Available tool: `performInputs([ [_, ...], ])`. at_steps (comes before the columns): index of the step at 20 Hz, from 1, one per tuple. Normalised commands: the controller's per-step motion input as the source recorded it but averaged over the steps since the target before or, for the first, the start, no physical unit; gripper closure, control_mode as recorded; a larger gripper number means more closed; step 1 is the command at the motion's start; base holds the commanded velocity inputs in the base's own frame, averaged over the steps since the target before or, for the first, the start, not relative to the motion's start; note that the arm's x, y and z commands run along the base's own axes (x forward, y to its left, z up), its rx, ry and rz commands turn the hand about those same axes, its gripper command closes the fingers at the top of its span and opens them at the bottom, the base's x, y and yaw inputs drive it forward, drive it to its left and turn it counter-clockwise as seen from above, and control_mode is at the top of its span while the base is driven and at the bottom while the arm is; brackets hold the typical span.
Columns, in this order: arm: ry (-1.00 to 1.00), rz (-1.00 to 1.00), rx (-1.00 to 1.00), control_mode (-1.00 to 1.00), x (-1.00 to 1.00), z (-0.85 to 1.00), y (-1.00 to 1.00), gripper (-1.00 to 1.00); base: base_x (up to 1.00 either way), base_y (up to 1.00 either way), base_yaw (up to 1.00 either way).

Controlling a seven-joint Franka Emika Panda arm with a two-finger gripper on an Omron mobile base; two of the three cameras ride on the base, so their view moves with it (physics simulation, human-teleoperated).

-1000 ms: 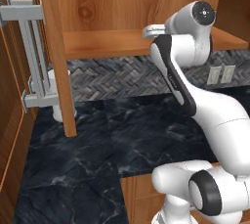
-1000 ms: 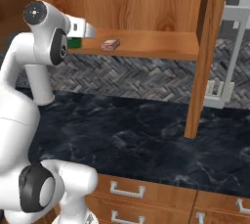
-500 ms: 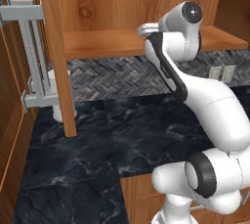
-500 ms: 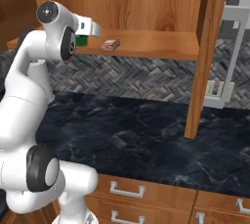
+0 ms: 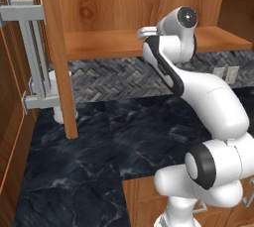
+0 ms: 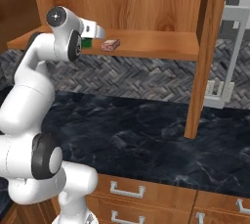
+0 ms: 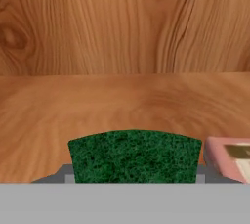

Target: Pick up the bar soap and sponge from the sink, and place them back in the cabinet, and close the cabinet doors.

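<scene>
Green sponge [image 7: 134, 155] sits pinched in the hand [image 6: 93, 34] over the cabinet [image 6: 146, 3] shelf [image 6: 156, 47], bar soap [image 6: 110, 45] resting just beside it (both doors [image 5: 54, 57] hang open).

Bare wooden shelf [image 7: 122, 105] ahead, open right up to the cabinet [image 7: 122, 22] back wall. Bar soap [image 6: 110, 45] just beside the sponge [image 7: 134, 155], crowding that flank. Open cabinet doors [image 6: 207, 52] standing out over the counter [image 6: 146, 130].
</scene>
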Motion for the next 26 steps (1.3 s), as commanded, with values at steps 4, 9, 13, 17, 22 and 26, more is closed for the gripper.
performInputs([
  [4,0.0,0.0,0.0,-1.0,0.29,-0.08,0.0,1.0,0.0,0.0,0.0],
  [9,0.02,0.0,0.0,-1.0,0.23,-0.06,0.0,1.0,0.0,0.0,0.0],
  [13,0.02,0.0,0.0,-1.0,0.24,-0.06,0.0,1.0,0.0,0.0,0.0],
  [17,0.0,0.0,0.0,-1.0,0.31,-0.07,0.0,1.0,0.0,0.0,0.0],
  [22,0.0,0.0,0.0,-1.0,0.29,-0.13,0.0,1.0,0.0,0.0,0.0],
  [26,0.0,0.0,0.0,-1.0,0.27,-0.18,0.0,1.0,0.0,0.0,0.0],
])
